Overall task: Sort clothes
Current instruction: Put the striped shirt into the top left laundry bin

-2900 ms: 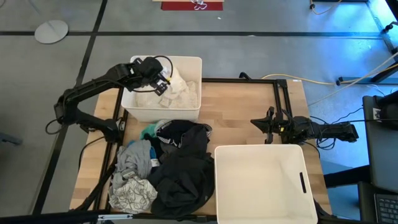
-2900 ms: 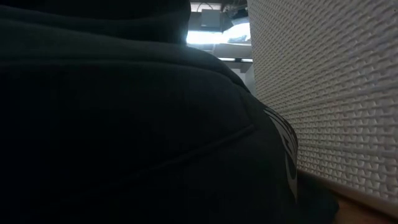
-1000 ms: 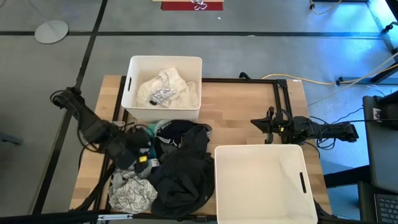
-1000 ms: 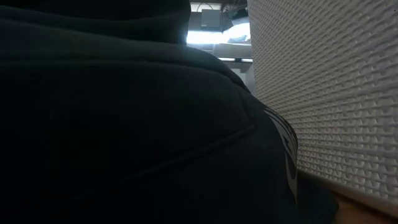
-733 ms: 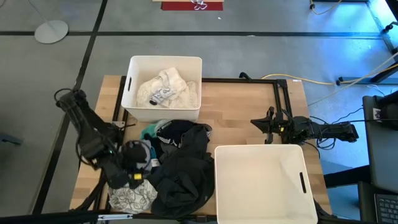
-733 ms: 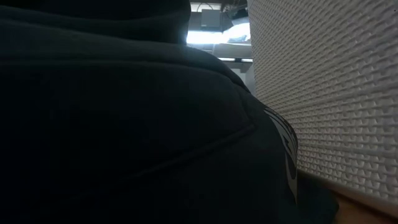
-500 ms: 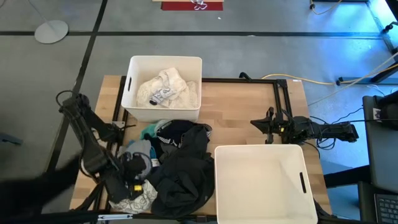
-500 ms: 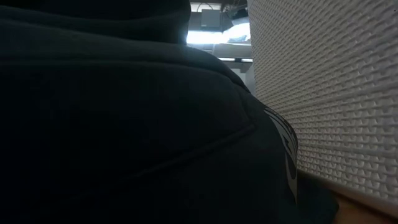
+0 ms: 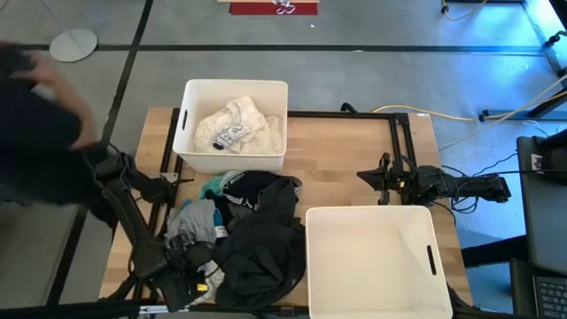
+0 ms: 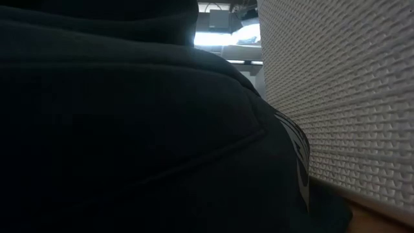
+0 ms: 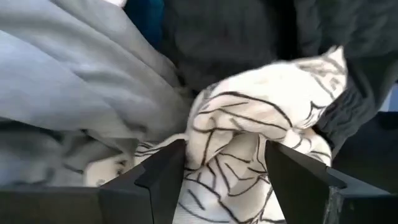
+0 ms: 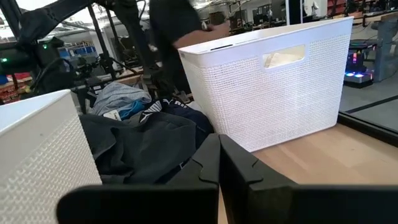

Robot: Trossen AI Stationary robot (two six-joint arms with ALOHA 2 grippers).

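The clothes lie heaped on the table's near left: a black garment (image 9: 257,248), a grey one (image 9: 190,221), a teal one (image 9: 213,188), and a white garment with grey print (image 11: 249,124). My left gripper (image 9: 190,282) is open and points down at the heap's near edge. Its two fingers stand on either side of a raised fold of the printed garment. My right gripper (image 9: 381,177) waits shut and level at the right, touching nothing. White clothes (image 9: 239,128) lie in the far bin (image 9: 235,84). My left gripper comes from above with its open fingers (image 11: 165,177) on either side of a bunched fold (image 11: 236,143) of the printed garment, which rests on the heap. Whether the fingers touch the cloth, I cannot tell.
A large white bin (image 9: 368,211) stands at the near right; in the low view its wall (image 10: 343,97) and the black garment (image 10: 129,129) block the sight. A person's dark, blurred shape (image 9: 35,115) stands by the table's left edge. Bare wood lies between the bins.
My left gripper has moved toward the table's near edge and down, tipping steeper, from the far bin to the printed garment, and has opened. A person's dark shape has come in at the left. The clothes have kept still.
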